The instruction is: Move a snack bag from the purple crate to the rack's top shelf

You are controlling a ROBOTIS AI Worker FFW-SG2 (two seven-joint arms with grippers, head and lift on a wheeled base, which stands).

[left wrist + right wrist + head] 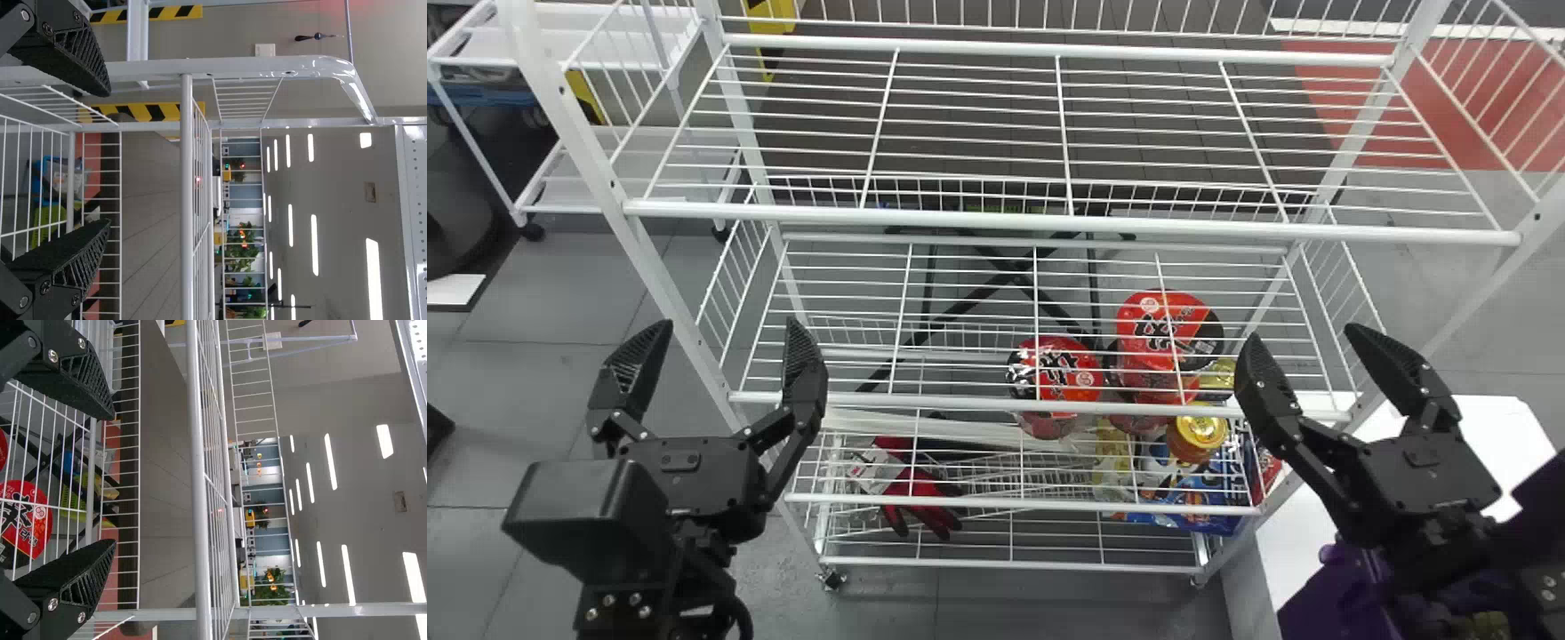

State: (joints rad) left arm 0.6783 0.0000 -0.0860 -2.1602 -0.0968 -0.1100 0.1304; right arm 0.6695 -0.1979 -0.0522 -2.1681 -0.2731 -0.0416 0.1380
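In the head view, the left tool and right tool are hanging released before the white wire rack; the purple plastic crate is sitting lower right, any snack bag inside indistinct. In both wrist views, ridged black fingers are standing apart.

The room is bright enough, with light from long ceiling lamps — in both wrist views they look pure white, without detail. A bent white tube shines with small glares. In the head view, the white surface is very bright — the purple crate beside it is dark.
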